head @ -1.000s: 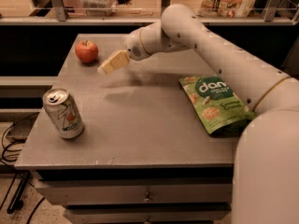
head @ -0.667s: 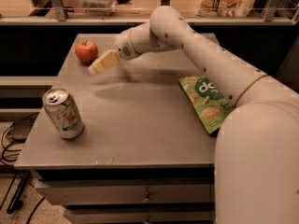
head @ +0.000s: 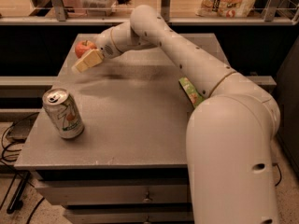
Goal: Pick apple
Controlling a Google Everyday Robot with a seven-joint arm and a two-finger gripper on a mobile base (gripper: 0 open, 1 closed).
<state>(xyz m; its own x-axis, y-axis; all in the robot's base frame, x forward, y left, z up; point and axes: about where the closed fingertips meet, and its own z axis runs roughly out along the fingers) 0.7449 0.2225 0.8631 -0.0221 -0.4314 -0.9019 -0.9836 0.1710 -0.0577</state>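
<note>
A: Camera view is looking down on a grey table (head: 140, 125). Where is the apple (head: 82, 46) sitting?

B: It is resting on the table's far left corner, red with a paler patch, and only its upper part is showing.

A: What is covering the rest?

B: The end effector (head: 87, 61). It is hanging at the apple's near side, pale tan, slanting down toward the left and overlapping the fruit's lower edge.

A: Is it touching the apple?

B: I cannot tell. The two are overlapping from this angle, so any contact is staying hidden.

A: And is it gaping or closing on something?

B: That I cannot tell either. It is showing as one tan block, and nothing is visibly lifting off the table.

A: Where is the arm (head: 187, 59) running?

B: It is reaching from the big white body at the lower right, across the table's far side to the left corner.

A: What else is lying on the table?

B: A silver can (head: 63, 114) is standing near the left front, well apart from the apple. A green bag (head: 189, 91) is lying at the right, mostly hidden behind the arm.

A: Anything around the table?

B: Drawers (head: 117, 192) are showing below its front edge, and cables (head: 10, 133) are trailing on the floor at the left.
</note>
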